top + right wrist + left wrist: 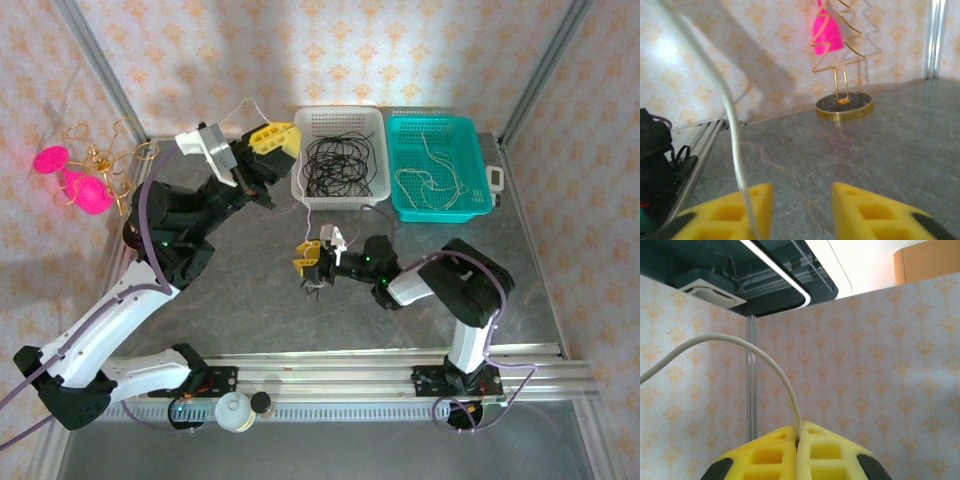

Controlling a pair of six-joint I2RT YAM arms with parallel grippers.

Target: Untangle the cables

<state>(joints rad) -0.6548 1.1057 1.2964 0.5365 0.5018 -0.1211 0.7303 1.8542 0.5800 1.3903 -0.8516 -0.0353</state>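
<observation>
Now L gripper [797, 440] pinches a white cable [740, 342] tight, up near the white basket [338, 202]. R gripper [802, 196] jaws are apart, cable beside one finger. Next, I think, R must close & pull gently.

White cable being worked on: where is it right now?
In the top view the white cable runs from the shut left gripper, raised beside the white basket, down to the open right gripper at mid-table.

Left gripper [798, 437] jaws were pressed together, pinching a white cable [720, 337] that arched up and off left, patterned wall [880, 370] beyond.
</observation>
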